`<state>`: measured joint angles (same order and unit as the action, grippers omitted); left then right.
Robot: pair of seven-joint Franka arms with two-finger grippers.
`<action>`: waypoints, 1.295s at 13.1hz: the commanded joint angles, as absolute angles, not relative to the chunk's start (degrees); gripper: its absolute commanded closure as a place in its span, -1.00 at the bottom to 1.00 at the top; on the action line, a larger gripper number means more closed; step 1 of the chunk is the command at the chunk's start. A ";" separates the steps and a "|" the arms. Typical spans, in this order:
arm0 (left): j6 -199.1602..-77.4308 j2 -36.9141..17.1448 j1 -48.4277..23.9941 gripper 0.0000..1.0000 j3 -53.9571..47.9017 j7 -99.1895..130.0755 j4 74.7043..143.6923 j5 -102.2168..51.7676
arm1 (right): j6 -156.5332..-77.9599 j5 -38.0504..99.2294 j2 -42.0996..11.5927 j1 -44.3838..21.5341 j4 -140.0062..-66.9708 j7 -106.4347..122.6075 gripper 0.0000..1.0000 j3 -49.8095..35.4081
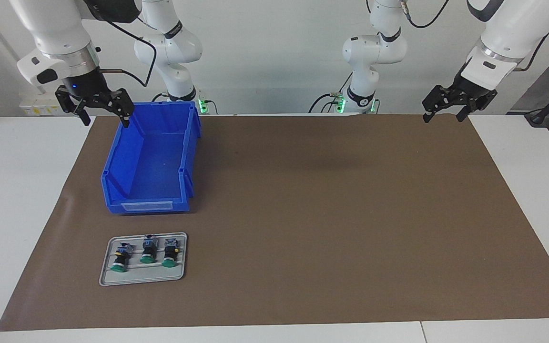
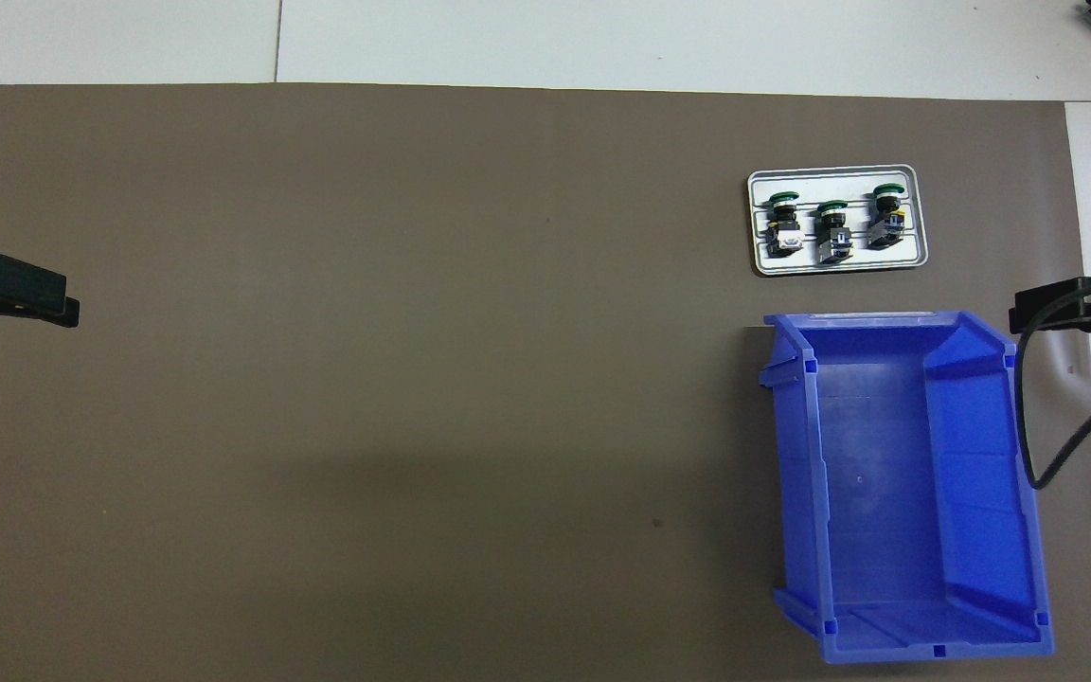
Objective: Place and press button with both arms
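Brown mat (image 1: 303, 214) holds tray (image 1: 107, 276) with three buttons (image 1: 147, 251)

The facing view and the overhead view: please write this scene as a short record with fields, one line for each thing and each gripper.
surface: brown mat on a white table
bin: blue bin, nothing in it, at the right arm's end of the table
tray: grey tray, farther from the robots than the bin
buttons: three green-capped buttons lying on the tray; one has a yellow band, two do not
left gripper: open, raised, holds nothing
right gripper: open, raised beside the bin's rim, holds nothing
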<state>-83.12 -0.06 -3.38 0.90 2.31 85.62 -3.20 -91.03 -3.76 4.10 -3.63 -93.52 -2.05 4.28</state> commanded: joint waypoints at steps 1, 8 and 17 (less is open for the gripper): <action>-82.88 0.97 -2.99 -1.00 0.53 2.81 86.75 -2.20 | -92.20 -2.81 4.39 -2.99 -94.39 -1.41 -1.00 4.13; -82.88 0.97 -2.99 -1.00 0.53 2.81 86.75 -2.20 | -95.08 -2.81 5.62 -3.34 -97.37 -3.69 -1.00 4.04; -82.88 0.97 -2.99 -1.00 0.53 2.72 86.75 -2.20 | -120.46 1.32 -15.53 -2.20 -93.16 -2.99 -1.00 4.13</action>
<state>-83.12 -0.06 -3.38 0.90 2.31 85.62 -3.20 -116.46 0.06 -8.79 -3.09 -96.86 -2.99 4.32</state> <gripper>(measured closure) 0.000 0.000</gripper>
